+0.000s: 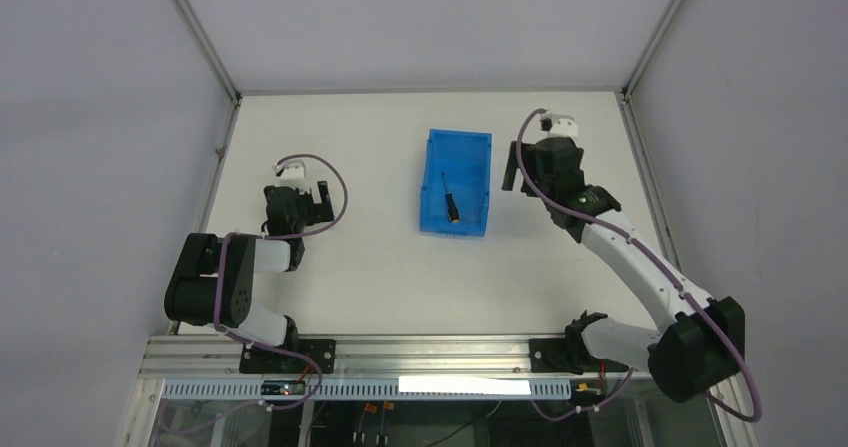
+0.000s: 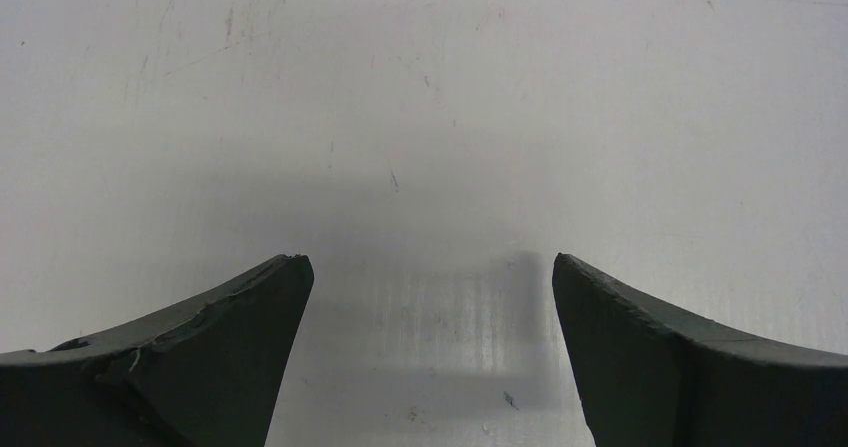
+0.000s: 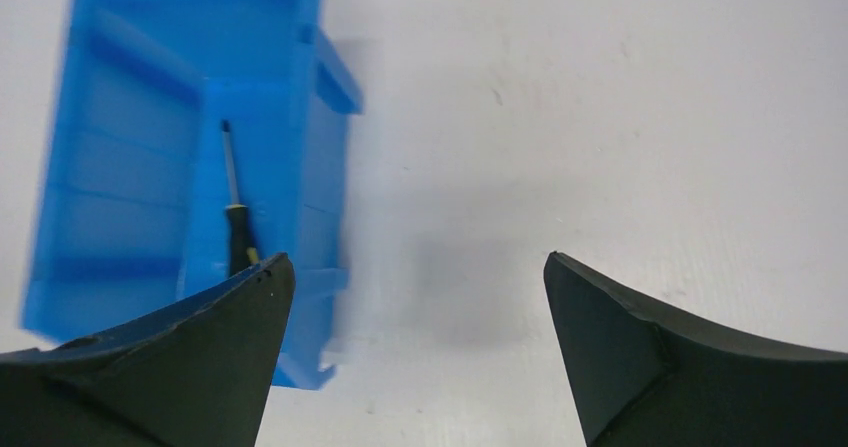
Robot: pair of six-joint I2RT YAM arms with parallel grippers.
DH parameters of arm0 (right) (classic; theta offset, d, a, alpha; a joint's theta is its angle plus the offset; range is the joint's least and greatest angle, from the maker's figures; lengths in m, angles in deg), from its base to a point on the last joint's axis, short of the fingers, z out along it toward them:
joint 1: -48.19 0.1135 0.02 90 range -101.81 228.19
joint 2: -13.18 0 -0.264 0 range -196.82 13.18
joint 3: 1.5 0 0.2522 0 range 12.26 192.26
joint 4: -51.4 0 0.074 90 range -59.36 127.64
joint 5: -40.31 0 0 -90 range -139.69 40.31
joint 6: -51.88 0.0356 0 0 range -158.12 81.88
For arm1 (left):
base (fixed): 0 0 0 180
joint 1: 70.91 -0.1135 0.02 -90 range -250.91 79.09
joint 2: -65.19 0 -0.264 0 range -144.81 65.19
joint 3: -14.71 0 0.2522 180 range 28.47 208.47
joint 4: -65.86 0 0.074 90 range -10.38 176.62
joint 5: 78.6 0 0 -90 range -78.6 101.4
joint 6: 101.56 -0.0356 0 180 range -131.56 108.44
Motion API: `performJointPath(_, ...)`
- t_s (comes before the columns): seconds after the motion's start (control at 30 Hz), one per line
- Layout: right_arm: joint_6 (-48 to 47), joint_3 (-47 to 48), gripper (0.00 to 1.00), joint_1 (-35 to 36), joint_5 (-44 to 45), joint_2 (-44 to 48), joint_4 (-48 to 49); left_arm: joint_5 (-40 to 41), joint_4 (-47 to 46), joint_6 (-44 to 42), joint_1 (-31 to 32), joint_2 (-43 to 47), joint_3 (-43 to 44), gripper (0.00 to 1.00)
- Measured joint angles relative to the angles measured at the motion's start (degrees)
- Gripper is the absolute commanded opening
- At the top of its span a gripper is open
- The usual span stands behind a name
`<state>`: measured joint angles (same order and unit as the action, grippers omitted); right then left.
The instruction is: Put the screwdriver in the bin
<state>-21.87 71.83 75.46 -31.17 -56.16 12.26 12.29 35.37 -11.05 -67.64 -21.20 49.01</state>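
Scanning all three views now, and nothing readable comes through: no text, no label, no brand, no number or sign that can be made out.

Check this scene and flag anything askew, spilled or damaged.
Nothing serious. The screwdriver lies flat inside the bin, which sits upright. The left pincer and right pincer are open and empty. The only oddity is that one finger of the left pincer looks chipped and cracked along its edge.

The slim screwdriver (image 1: 449, 199) lies flat on the floor of the blue rectangular bin (image 1: 432, 191), mid-table.
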Motion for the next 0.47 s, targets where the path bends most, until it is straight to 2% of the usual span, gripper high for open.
performJointPath(0.1,-0.1,-12.1,0.99,-3.9,1.6,6.0,8.1,0.0,0.0,0.0,0.0,0.0,0.0,1.0)
performJointPath(0.27,0.3,-27.7,0.99,-5.7,8.6,11.3,20.0,0.0,0.0,0.0,0.0,0.0,0.0,1.0)
performJointPath(0.47,0.8,-34.6,0.99,-5.8,17.3,12.5,29.5,0.0,0.0,0.0,0.0,0.0,0.0,1.0)
